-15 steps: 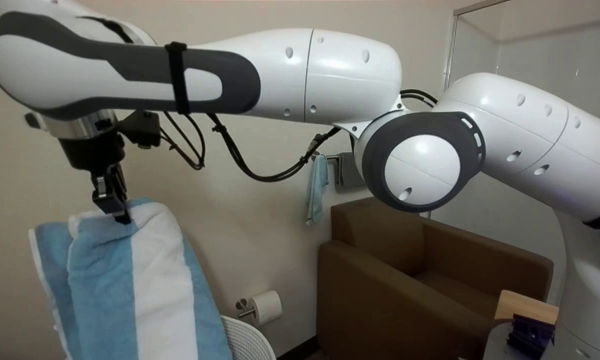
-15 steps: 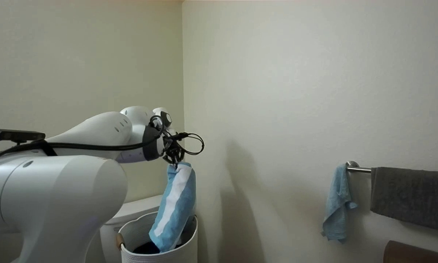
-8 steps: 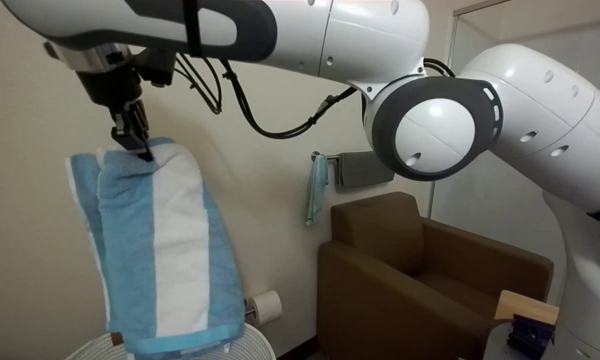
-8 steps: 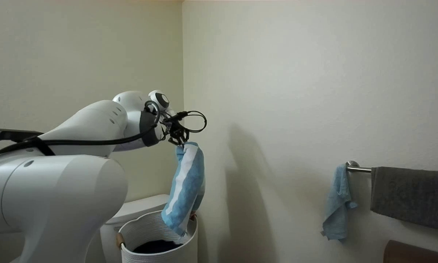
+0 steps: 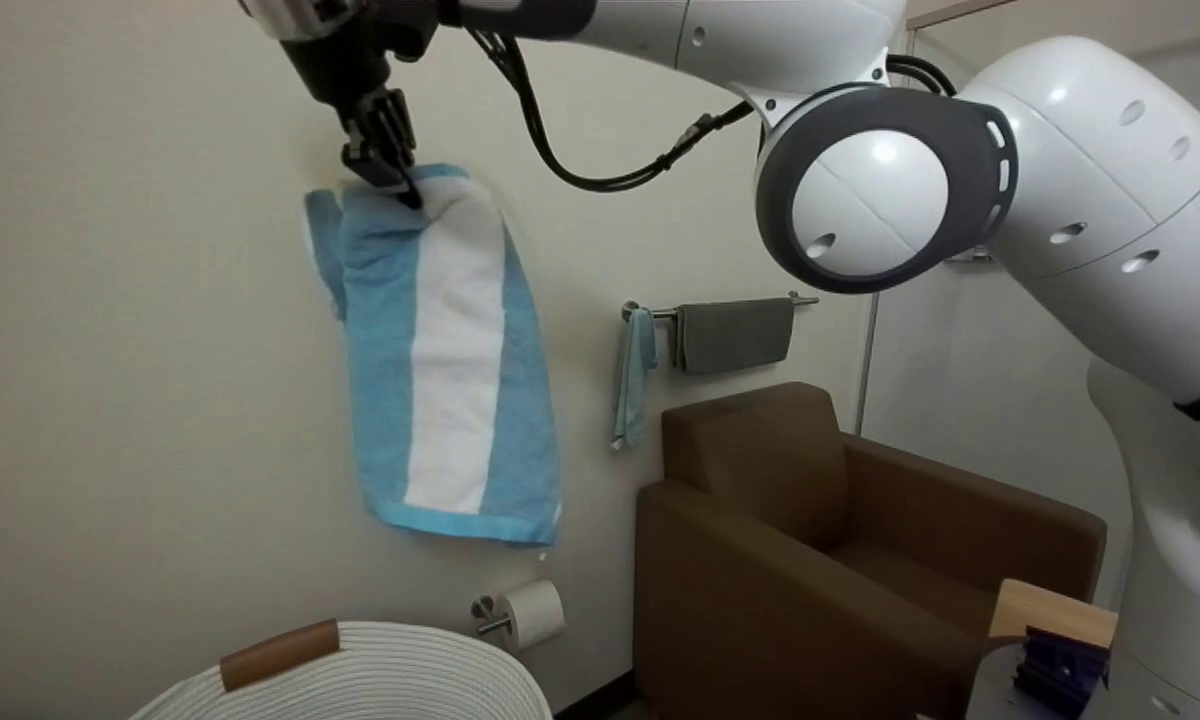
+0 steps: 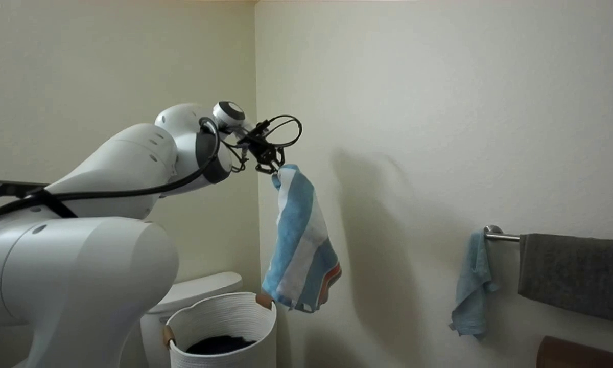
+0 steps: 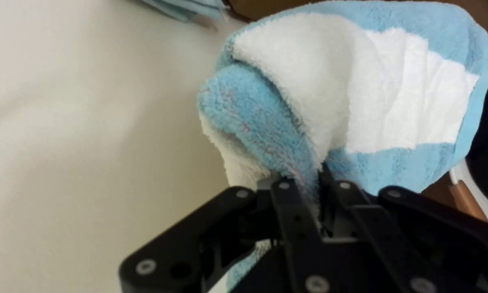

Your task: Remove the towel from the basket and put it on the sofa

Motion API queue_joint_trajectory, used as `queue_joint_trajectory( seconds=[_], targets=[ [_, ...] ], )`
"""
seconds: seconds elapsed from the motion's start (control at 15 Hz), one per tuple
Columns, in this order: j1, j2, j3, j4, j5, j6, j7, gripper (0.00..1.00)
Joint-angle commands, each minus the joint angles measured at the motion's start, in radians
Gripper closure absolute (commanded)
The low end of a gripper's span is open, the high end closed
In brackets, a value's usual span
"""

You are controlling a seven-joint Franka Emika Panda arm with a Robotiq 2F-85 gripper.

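The towel [image 5: 458, 350] is blue and white striped and hangs from my gripper [image 5: 410, 195] in the air, above the basket's rim level. In an exterior view the towel [image 6: 301, 240] hangs just past the basket's edge, its lower end at about rim height. In the wrist view the gripper [image 7: 319, 179] is shut on a bunched fold of the towel [image 7: 374, 89]. The white woven basket [image 6: 225, 313] with brown handles holds something dark inside; its rim also shows in an exterior view [image 5: 390, 650]. The brown sofa [image 5: 760, 570] stands at the right of that view.
A towel bar with a small blue cloth [image 5: 635, 375] and a grey towel [image 5: 735, 335] is on the wall above the sofa. A toilet paper roll [image 5: 535, 612] is on the wall between basket and sofa. A toilet tank [image 6: 199, 289] stands behind the basket.
The gripper has risen and moved toward the sofa side with the towel. The towel's lower end has come up out of the basket and swings beside it.
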Motion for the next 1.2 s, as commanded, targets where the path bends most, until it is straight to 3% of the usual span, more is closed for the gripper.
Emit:
queue_joint_trajectory(
  seconds=[0.0, 0.4, 0.47, 0.53, 0.93, 1.0, 1.13],
  targets=[
    [-0.046, -0.069, -0.038, -0.018, -0.06, -0.089, 0.037, 0.93],
    [-0.154, -0.11, -0.042, -0.03, -0.131, -0.144, -0.008, 0.94],
    [-0.142, -0.088, -0.018, -0.026, -0.114, -0.127, 0.029, 0.94],
    [-0.153, -0.091, -0.013, -0.03, -0.113, -0.126, 0.029, 0.85],
    [-0.145, -0.081, 0.005, -0.04, -0.109, -0.125, 0.032, 0.85],
    [-0.145, -0.081, 0.005, -0.04, -0.109, -0.125, 0.032, 0.95],
    [-0.14, -0.079, 0.004, -0.042, -0.122, -0.125, 0.044, 0.94]
  ],
)
